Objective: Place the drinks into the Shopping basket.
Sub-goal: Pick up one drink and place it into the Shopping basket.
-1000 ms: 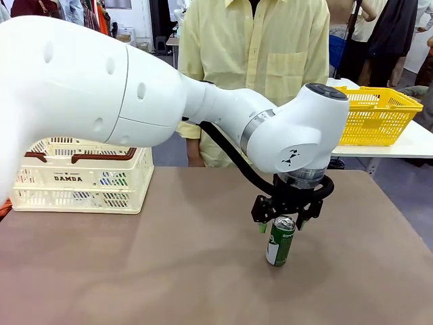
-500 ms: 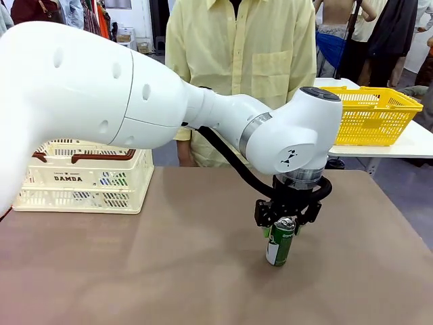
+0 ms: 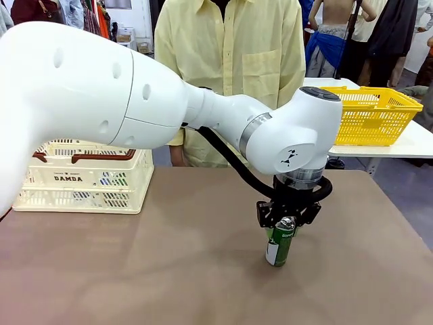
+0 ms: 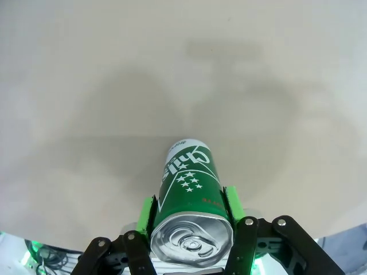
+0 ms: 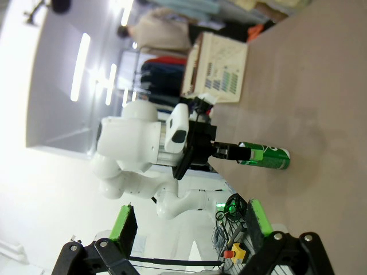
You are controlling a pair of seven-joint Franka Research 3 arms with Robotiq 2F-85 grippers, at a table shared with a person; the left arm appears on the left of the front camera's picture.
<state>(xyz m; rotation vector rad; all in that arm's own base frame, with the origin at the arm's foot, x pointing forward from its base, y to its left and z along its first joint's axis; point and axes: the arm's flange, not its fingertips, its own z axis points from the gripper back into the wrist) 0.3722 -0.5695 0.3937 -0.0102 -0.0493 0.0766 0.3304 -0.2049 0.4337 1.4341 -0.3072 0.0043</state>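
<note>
The Shopping basket sits at the table's far left corner, cream-white with a dark brown rim, and "DAMDA" reads clearly on its near side. Green shows through its slots, too broken up to identify.

Well to the right of the basket, 1 green can stands upright on the table. The left gripper is clenched on its upper part; in the left wrist view the green pads press both sides of the can just below the silver top. White script and a cluster of white stars run down its side, but the wording is foreshortened and cannot be read.

The right gripper hangs released, its 2 fingers spread wide, with nothing between them.

Beyond the table, farther right of the basket, a yellow mesh basket rests on a white table. A person in a yellow shirt stands at the far edge.
</note>
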